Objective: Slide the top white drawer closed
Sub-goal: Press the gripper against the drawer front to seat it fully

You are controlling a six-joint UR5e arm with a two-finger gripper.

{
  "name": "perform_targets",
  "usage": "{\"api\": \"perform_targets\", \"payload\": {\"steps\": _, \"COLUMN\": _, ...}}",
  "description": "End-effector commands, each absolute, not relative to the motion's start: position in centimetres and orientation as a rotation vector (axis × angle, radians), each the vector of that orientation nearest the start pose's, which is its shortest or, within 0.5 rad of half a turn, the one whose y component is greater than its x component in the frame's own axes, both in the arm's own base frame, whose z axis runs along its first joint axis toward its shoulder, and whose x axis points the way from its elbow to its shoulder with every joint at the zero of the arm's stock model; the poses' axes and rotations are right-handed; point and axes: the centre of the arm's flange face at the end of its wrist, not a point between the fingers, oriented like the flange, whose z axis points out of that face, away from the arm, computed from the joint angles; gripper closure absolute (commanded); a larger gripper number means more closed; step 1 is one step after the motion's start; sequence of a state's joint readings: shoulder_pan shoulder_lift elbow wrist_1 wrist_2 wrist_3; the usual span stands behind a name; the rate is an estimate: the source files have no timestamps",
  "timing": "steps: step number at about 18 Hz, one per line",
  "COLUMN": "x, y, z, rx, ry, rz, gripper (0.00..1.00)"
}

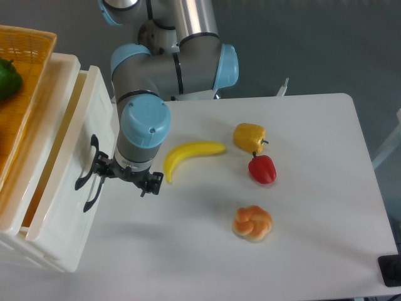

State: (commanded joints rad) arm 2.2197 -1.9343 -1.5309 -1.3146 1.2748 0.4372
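Top white drawer (62, 188) at the left of the table (313, 251), pulled partway out of the cabinet (37, 251), a narrow strip of its yellowish inside open to view along the top. Black curved handle (88, 172) on its glossy front, facing the tabletop. Gripper (122, 177) just beside that front, its left tip at or against the handle; fingers (150, 183) spread sideways with nothing between them, looking open. Bulky blue-capped wrist (144, 128) directly above, hiding part of the claw. Orange wicker basket (22, 75) on top of the cabinet, a green vegetable (7, 78) inside it. Banana (188, 155) on the table just right of the wrist, near but apart. Further right, yellow pepper (249, 136) and red pepper (262, 168) close together; braided bun (252, 222) below them, well apart from the drawer.
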Motion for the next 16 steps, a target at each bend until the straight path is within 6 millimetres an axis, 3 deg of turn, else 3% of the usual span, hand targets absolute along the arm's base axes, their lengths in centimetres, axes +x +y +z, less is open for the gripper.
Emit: {"api": "perform_targets", "payload": {"steps": 16, "x": -23.87, "y": 59.12, "z": 33.38, "rx": -2.984, "ry": -0.329, "rz": -0.462, "gripper": 0.0}}
